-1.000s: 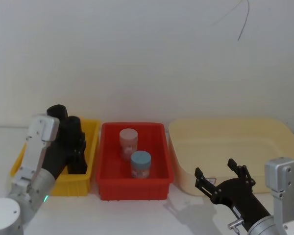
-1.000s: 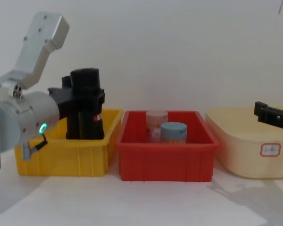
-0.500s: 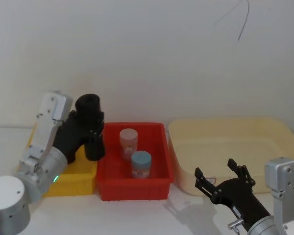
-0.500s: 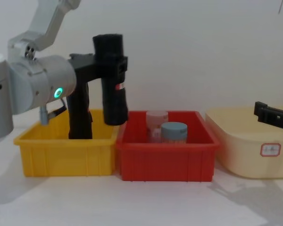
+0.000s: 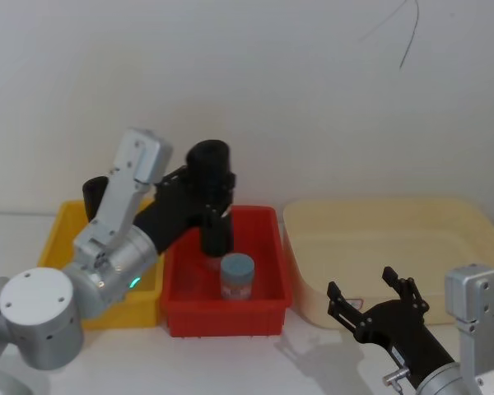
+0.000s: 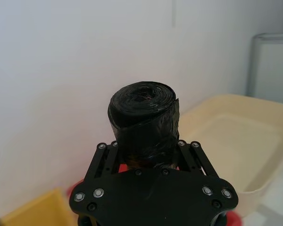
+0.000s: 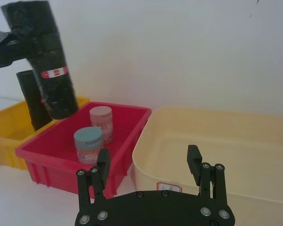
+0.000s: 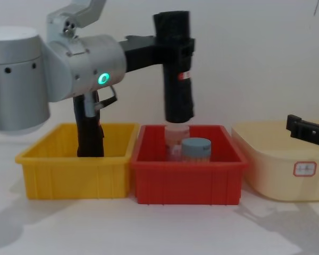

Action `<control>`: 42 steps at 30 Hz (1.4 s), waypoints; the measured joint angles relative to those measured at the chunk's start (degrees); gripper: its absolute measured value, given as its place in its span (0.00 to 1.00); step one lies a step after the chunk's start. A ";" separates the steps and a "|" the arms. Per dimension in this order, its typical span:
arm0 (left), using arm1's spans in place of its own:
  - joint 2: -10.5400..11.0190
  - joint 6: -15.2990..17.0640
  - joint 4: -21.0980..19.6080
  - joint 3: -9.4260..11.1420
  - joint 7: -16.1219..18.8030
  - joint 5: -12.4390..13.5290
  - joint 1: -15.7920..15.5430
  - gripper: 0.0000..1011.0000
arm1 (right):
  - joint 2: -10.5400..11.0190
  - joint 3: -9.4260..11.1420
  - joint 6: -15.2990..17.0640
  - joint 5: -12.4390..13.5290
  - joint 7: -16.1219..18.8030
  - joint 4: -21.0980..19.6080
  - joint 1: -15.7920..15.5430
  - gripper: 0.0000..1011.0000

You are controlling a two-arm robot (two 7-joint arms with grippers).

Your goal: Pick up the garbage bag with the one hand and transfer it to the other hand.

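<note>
The garbage bag (image 8: 176,69), a tall black roll with a small red-and-white label, hangs upright above the red bin (image 8: 186,178). My left gripper (image 8: 173,49), on a thick silver arm with a green light, is shut on the roll's upper part. The bag also appears in the head view (image 5: 214,210), the left wrist view (image 6: 144,120) and the right wrist view (image 7: 49,61). My right gripper (image 5: 370,295) is open and empty, low at the front right, in front of the cream tub (image 5: 445,247), well apart from the bag.
A second black roll (image 8: 89,135) stands in the yellow bin (image 8: 74,175) at the left. The red bin holds a blue-lidded jar (image 8: 195,150) and a pink-lidded jar (image 8: 176,137) right under the held roll. The cream tub (image 8: 279,170) stands at the right.
My left arm has lifted the garbage bag out of the yellow bin and carried it up and rightward over the red bin. The right gripper has not moved.
</note>
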 joint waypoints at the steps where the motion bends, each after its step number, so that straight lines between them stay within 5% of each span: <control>1: -0.16 -0.04 0.12 0.23 -0.53 -0.12 -0.21 0.45 | 0.00 0.00 0.00 0.00 0.00 0.00 0.00 0.99; 13: -3.69 -1.25 4.10 4.43 -6.67 -1.42 -4.06 0.45 | 0.00 0.00 0.00 0.00 0.00 0.00 0.00 0.99; 23: -9.03 -4.33 13.02 8.41 -11.74 -2.30 -8.82 0.45 | 0.00 0.00 0.00 0.00 0.00 0.00 0.00 0.99; 42: -12.51 -7.16 20.88 10.28 -13.99 -2.44 -12.00 0.45 | 0.00 0.00 0.00 0.00 0.00 0.00 0.00 0.99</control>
